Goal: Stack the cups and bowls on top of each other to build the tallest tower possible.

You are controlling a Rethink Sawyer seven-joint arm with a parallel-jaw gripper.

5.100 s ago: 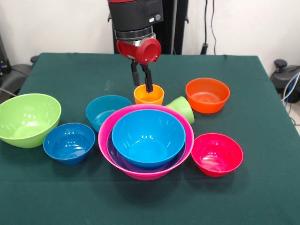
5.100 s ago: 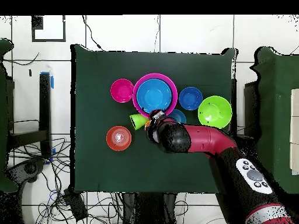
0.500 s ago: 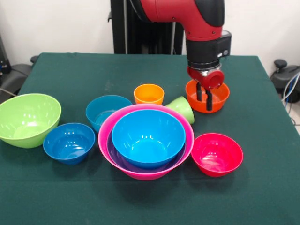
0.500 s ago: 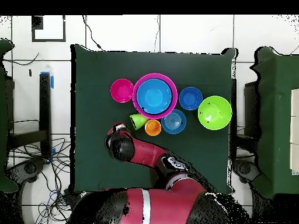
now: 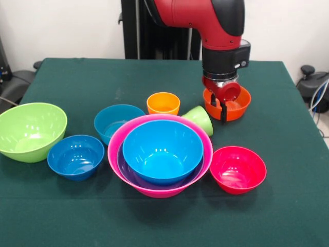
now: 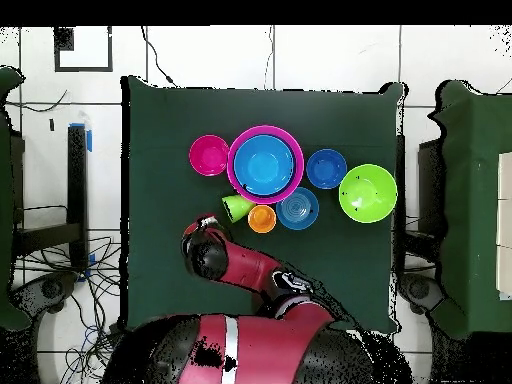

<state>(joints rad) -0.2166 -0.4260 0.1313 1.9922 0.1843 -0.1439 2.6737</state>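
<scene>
My gripper (image 5: pixel 218 107) is at the near-left rim of the orange bowl (image 5: pixel 236 105), one finger inside and one outside, wide open. The bowl stands on the table. In the overhead view the arm hides the gripper and most of this bowl. The tower is a big pink bowl (image 5: pixel 114 149) holding a purple bowl (image 5: pixel 128 177) and a sky blue bowl (image 5: pixel 162 149). The orange cup (image 5: pixel 163 103) stands upright behind it. The lime green cup (image 5: pixel 200 119) lies on its side against the pink rim.
A teal bowl (image 5: pixel 115 121), a dark blue bowl (image 5: pixel 75 156) and a large lime green bowl (image 5: pixel 30 129) sit left of the tower. A red-pink bowl (image 5: pixel 237 169) sits at its right. The green cloth table (image 5: pixel 164 221) ends close behind the orange bowl.
The gripper left the orange cup and moved across to the orange bowl. In the last half second it shifted from inside the bowl to its near-left rim, and the bowl slid back slightly.
</scene>
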